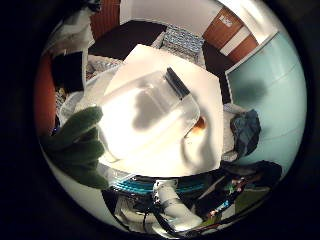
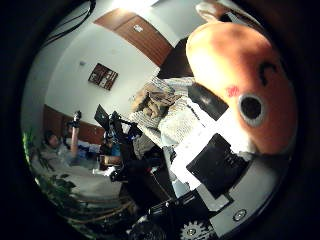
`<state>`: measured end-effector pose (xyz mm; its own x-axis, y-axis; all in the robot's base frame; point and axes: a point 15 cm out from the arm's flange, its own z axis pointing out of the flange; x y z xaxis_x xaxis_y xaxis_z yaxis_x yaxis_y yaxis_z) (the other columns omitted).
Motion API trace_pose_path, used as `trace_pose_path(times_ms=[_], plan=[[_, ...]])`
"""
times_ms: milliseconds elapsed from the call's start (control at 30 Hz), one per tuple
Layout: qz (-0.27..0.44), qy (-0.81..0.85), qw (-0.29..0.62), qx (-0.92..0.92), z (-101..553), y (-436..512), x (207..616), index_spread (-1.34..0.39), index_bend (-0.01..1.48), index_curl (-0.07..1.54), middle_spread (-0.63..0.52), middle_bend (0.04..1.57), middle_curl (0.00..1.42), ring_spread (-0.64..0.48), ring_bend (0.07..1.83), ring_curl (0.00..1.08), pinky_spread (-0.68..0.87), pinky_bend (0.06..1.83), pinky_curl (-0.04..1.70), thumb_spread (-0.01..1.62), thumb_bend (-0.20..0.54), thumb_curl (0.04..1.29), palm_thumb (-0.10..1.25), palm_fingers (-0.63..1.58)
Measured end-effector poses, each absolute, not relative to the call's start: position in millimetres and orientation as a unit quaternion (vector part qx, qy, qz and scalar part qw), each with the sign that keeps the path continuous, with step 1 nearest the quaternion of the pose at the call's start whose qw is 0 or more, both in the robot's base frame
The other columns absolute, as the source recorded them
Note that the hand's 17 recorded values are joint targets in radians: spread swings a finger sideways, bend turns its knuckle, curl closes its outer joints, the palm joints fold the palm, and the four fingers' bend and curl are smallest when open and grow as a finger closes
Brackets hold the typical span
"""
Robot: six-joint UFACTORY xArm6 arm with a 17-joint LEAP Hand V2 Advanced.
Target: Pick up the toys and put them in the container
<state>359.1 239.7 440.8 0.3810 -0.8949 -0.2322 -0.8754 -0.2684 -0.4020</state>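
Observation:
An orange plush toy point(image 2: 245, 80) with a stitched face fills much of the right thumb side palm view, close against the palm. Black parts of my hand point(image 2: 212, 160) curl beside and under it, one finger point(image 2: 207, 100) touching its side. In the right little finger side palm view a green plush part point(image 1: 78, 148) sticks out close to the camera. Far below stands a clear plastic container point(image 1: 160, 105) on a white table point(image 1: 140, 60). A small orange thing point(image 1: 200, 123) lies at the container's side.
A patterned box point(image 1: 185, 42) stands at the table's far edge and a grey-blue bundle point(image 1: 245, 130) lies by another edge. The arm's base point(image 1: 165, 205) is below the table. The thumb side view shows a cluttered room with desks point(image 2: 120, 125).

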Motion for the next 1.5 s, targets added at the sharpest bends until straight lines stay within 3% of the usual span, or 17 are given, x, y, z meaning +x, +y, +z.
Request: trace_pose_path(times_ms=[33, 67, 167, 267, 400, 800, 1233, 1500], plan=[[-0.018, 0.553, 0.230, -0.800, 435, 240, 359, -0.46, 0.22, 0.76, -0.26, 0.74, 0.86, -0.25, 1.23, 0.67, -0.37, 1.12, 0.88, 1.14, -0.027, 0.47, 0.81, 0.07], [-0.016, 0.551, 0.222, -0.804, 431, 239, 358, -0.48, 0.21, 0.69, -0.21, 0.64, 0.78, -0.20, 1.11, 0.61, -0.28, 1.04, 0.84, 1.14, -0.025, 0.47, 0.80, -0.01], [-0.020, 0.547, 0.206, -0.811, 422, 236, 360, -0.49, 0.17, 0.54, -0.09, 0.42, 0.61, -0.01, 0.86, 0.46, 0.06, 0.94, 0.75, 1.12, -0.023, 0.45, 0.76, -0.04], [-0.038, 0.534, 0.200, -0.821, 419, 231, 365, -0.48, 0.16, 0.44, 0.00, 0.30, 0.49, 0.13, 0.72, 0.38, 0.29, 0.88, 0.68, 1.10, -0.020, 0.44, 0.76, -0.05], [-0.038, 0.523, 0.182, -0.832, 390, 226, 360, -0.48, 0.15, 0.36, 0.07, 0.25, 0.42, 0.20, 0.62, 0.32, 0.43, 0.82, 0.59, 1.09, -0.022, 0.44, 0.75, -0.03], [-0.120, 0.552, 0.174, -0.807, 409, 138, 372, -0.38, 0.14, 0.25, 0.06, 0.30, 0.37, 0.18, 0.58, 0.26, 0.48, 0.71, 0.42, 1.08, -0.022, 0.43, 0.74, 0.07], [-0.110, 0.704, 0.097, -0.695, 384, -39, 376, -0.23, 0.16, 0.27, 0.08, 0.31, 0.33, 0.19, 0.54, 0.23, 0.47, 0.65, 0.32, 1.08, -0.024, 0.42, 0.69, 0.17], [-0.066, 0.756, 0.062, -0.648, 340, -108, 372, -0.21, 0.15, 0.27, 0.12, 0.29, 0.32, 0.20, 0.54, 0.22, 0.47, 0.67, 0.30, 1.10, -0.022, 0.41, 0.67, 0.17]])
